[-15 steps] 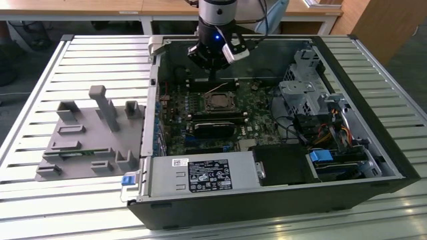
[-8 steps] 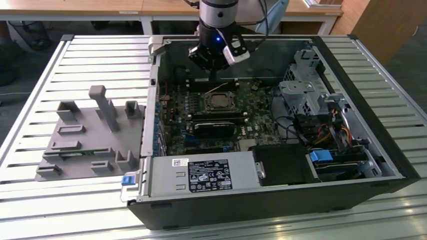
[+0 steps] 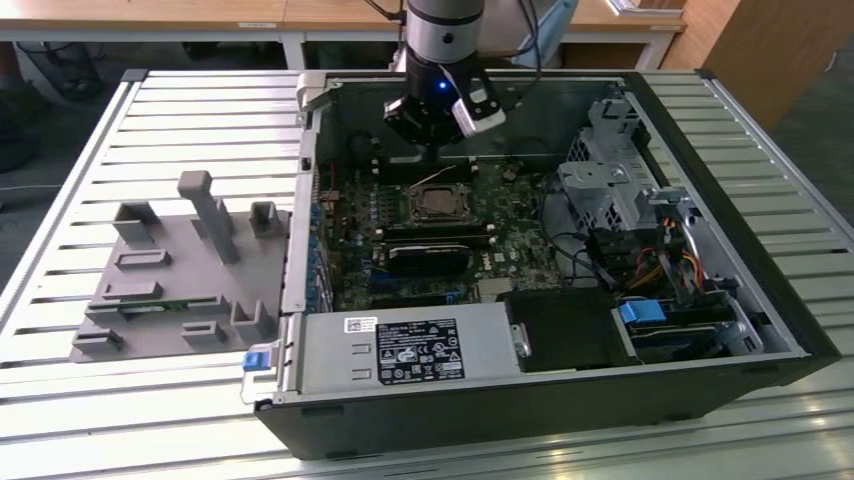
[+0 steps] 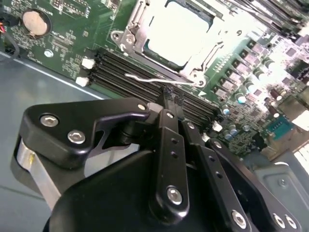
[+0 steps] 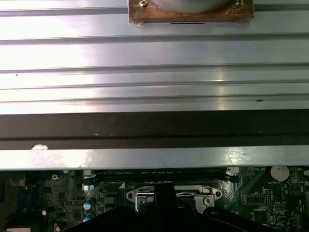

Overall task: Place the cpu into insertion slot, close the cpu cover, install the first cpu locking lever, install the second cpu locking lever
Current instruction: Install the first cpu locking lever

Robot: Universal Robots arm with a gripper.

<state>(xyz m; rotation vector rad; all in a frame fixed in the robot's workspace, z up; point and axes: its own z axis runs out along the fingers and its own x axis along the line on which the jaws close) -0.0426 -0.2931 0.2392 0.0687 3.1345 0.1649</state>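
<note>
Your hand (image 4: 170, 99) hangs low inside the open computer case (image 3: 534, 420), over the far part of the green circuit board (image 4: 63, 43) as the exterior view shows it. In the second wrist view its two black fingers (image 4: 166, 130) run together to a narrow tip, with no gap between them and nothing clamped there. That tip sits just over a thin silvery wire, a locking lever (image 4: 149, 77), which slants up from a corner of the insertion slot (image 3: 438, 203) next to the long black memory slots (image 4: 116, 65). You cannot tell from these views whether the tip is pressing on the wire or hovering just above it.

The cpu (image 4: 178, 29) lies flat in the slot, its pale metal face glaring under the light. The cpu cover (image 4: 137, 34) lies around it as a silvery frame, and the chip shows through the square cut-out. A coin battery (image 4: 35, 21) sits on the board well off to one side.

In the exterior view your hand (image 3: 430, 150) is just beyond the slot, nearer the case's far wall. The case rests on a slatted metal counter (image 3: 200, 100), and a grey fixture (image 3: 160, 290) stands beside it on the exterior view's left.
</note>
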